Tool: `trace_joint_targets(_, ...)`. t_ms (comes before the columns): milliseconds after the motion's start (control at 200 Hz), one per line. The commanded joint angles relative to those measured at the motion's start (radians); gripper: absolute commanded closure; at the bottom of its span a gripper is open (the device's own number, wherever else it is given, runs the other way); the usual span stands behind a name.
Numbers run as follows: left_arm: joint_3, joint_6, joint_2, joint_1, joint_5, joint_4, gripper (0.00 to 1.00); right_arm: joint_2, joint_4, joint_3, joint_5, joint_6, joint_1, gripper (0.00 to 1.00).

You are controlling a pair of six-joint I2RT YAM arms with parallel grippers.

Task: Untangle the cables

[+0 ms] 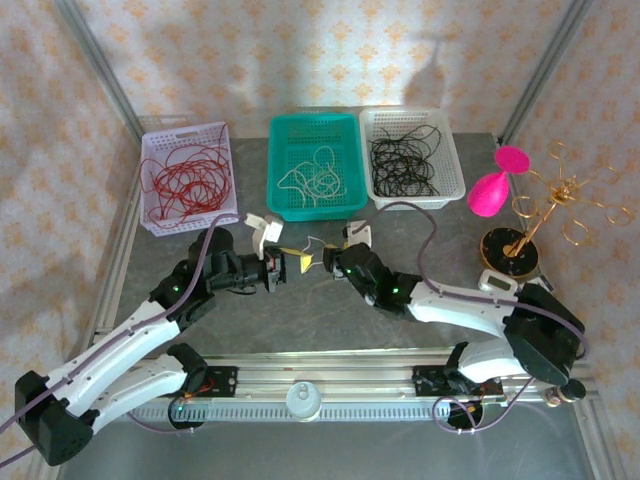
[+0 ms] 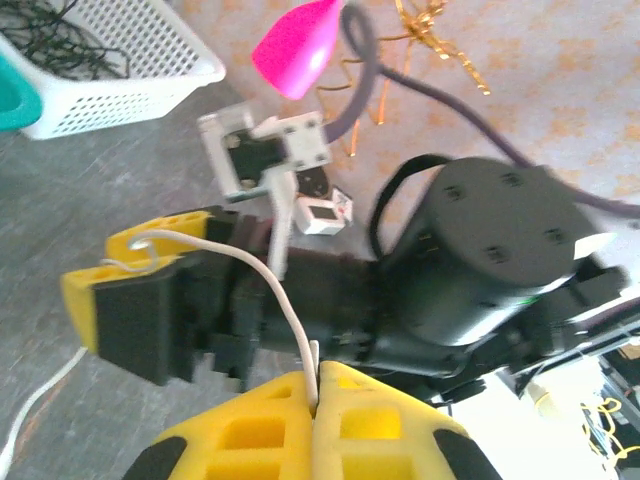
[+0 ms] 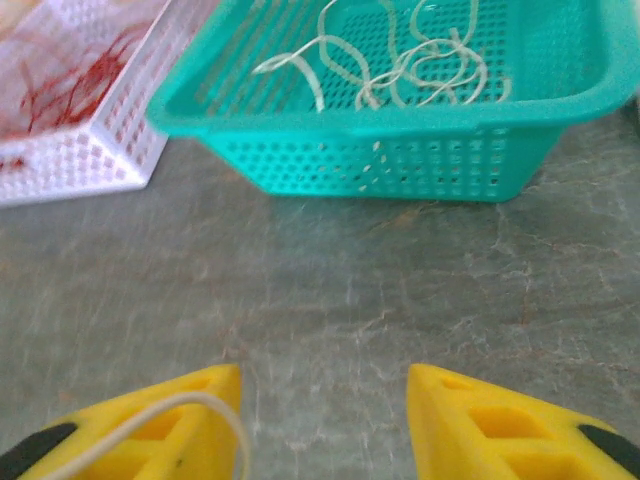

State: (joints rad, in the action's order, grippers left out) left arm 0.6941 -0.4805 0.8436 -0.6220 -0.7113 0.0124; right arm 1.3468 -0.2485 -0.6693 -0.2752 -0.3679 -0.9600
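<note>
Top external: white cable (image 1: 314,241) crosswise, pinched in left claw (image 1: 300,263); right claw (image 1: 330,262) agape.

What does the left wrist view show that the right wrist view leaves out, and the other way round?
Left wrist view: the left gripper shut on a white cable, the white basket of black cables, and a pink object. Right wrist view: red cables in the lilac basket, and loose white cables in the teal basket. Both: the right gripper, open, with that white cable draped over it, and the grey table.
</note>
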Motion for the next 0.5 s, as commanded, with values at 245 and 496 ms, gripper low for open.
trace_joint_targets(245,0.123,-0.012,-0.009,-0.002,-0.038,0.052,1.00,0.110,-0.266,0.020,0.076,-0.237,0.057,0.44)
trace_joint_targets(496,0.303,0.058,0.001,-0.002,0.040,0.157,1.00,0.172,-0.304,0.046,0.085,-0.208,0.073,0.62)
